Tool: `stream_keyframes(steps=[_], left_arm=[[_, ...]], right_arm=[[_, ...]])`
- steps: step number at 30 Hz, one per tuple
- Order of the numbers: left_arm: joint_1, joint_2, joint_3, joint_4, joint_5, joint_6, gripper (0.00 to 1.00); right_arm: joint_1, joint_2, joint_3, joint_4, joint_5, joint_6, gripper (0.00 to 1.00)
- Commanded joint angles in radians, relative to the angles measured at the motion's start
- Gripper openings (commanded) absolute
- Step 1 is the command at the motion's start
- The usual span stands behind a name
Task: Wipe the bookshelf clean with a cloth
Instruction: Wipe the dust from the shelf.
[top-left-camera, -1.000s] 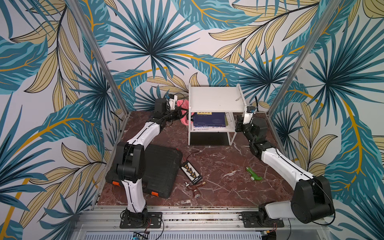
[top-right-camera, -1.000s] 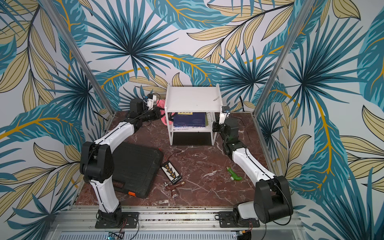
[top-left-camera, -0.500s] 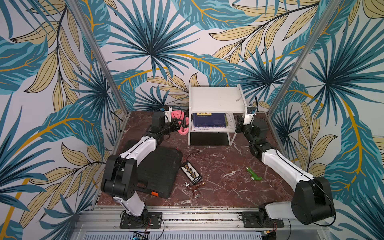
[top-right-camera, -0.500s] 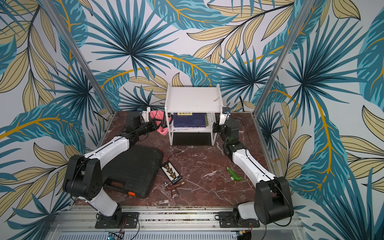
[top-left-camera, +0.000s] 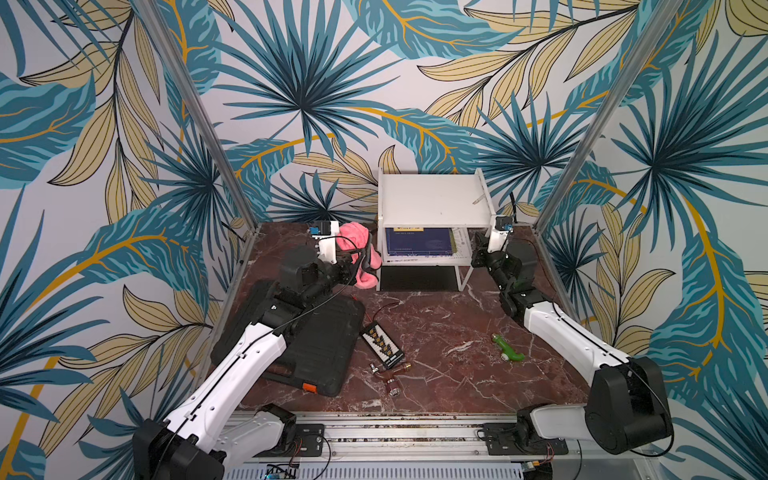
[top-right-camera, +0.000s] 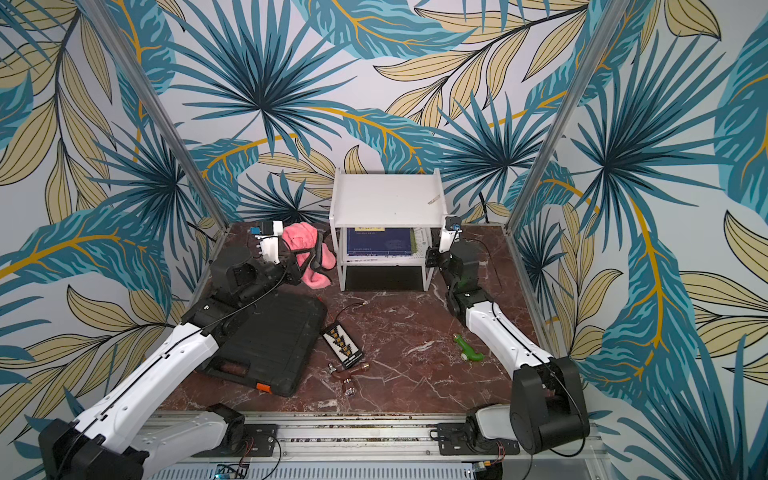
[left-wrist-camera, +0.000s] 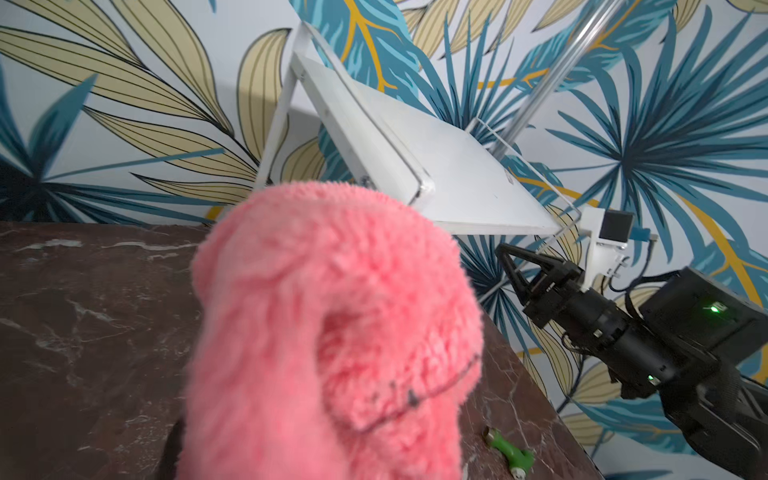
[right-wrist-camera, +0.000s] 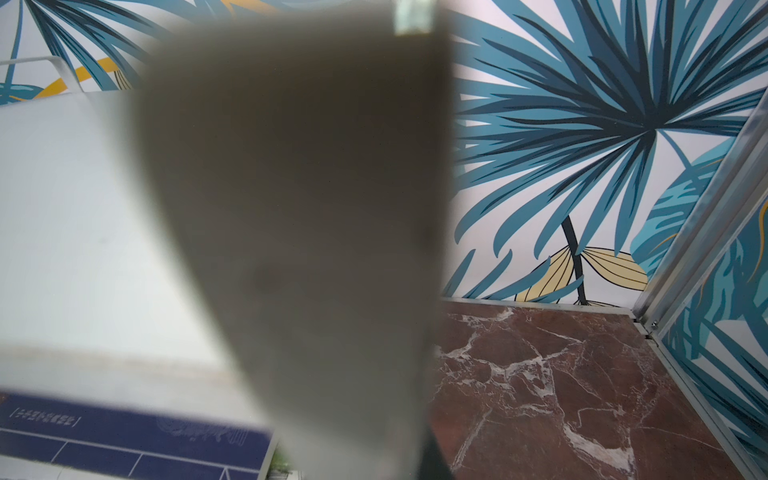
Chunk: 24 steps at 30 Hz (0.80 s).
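- Surface: dk red-brown marble-look tabletop (top-left-camera: 436, 324), white veins. An alu rail (top-left-camera: 395, 432) along the front edge carries both arm bases.
- Room: leaf-print wallpaper (top-left-camera: 299, 104) (teal + tan) on the back and both side walls. One slanted alu post (top-left-camera: 202, 118) at each rear corner.
- We log the bookshelf (top-left-camera: 432, 199) at rear centre, upright, by the back wall. A small pale strip (top-left-camera: 478, 200) lies on the top tier nr the right rail. A blue book (top-left-camera: 417, 241) lies flat on the lower tier.
- The cloth (top-left-camera: 355, 241) is just left of the bookshelf, bunched and hanging from the left gripper (top-left-camera: 366, 257). Whether it touches the shelf leg, we cannot tell.
- Fingers of the left gripper are clenched on the cloth. Pink pile fills most of the left wrist view.
- The right gripper (left-wrist-camera: 503, 250) has its jaws drawn together to a point, at the shelf's right front leg. Whether it pinches the leg, we cannot tell: the right wrist view is mostly a blurred grey shape.
- Also on the tabletop: black ribbed case (top-left-camera: 316, 345) front-left, partly under the left arm. A small connector board (top-left-camera: 382, 347) sits beside it. A green toy (top-left-camera: 508, 349) lies nr the right arm.
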Motion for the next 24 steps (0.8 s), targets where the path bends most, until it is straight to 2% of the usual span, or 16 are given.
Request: stream_keyframes(steps=[1, 3, 5, 9, 12, 14, 17, 19, 22, 24], left_arm=[[-0.044, 0.092, 0.132, -0.044, 0.016, 0.076, 0.0], [-0.058, 0.153, 0.134, -0.043, -0.095, 0.094, 0.0], [-0.061, 0.217, 0.074, 0.001, -0.169, 0.059, 0.0], [-0.076, 0.329, -0.104, 0.206, -0.18, -0.049, 0.0], [-0.075, 0.371, -0.049, 0.183, -0.194, -0.015, 0.0], [-0.076, 0.357, 0.048, 0.141, -0.197, 0.033, 0.0], [-0.078, 0.309, 0.121, 0.137, -0.207, 0.076, 0.0], [-0.078, 0.291, 0.114, 0.145, -0.229, 0.073, 0.0], [-0.089, 0.311, 0.013, 0.164, -0.271, 0.019, 0.0], [-0.104, 0.371, -0.064, 0.18, -0.269, -0.019, 0.0]], right_arm=[[0.001, 0.009, -0.021, -0.076, -0.024, 0.227, 0.0], [0.001, 0.009, -0.027, -0.072, -0.03, 0.233, 0.0], [0.001, 0.011, -0.041, -0.064, -0.033, 0.24, 0.0], [0.001, 0.025, -0.047, -0.08, -0.039, 0.234, 0.0], [0.001, 0.036, -0.029, -0.099, -0.045, 0.222, 0.0], [0.001, 0.037, -0.012, -0.109, -0.056, 0.215, 0.0], [0.001, 0.025, 0.003, -0.106, -0.066, 0.213, 0.0], [0.001, 0.014, 0.001, -0.102, -0.067, 0.21, 0.0], [0.0, 0.009, -0.017, -0.091, -0.065, 0.194, 0.0], [0.001, 0.006, -0.035, -0.088, -0.049, 0.176, 0.07]])
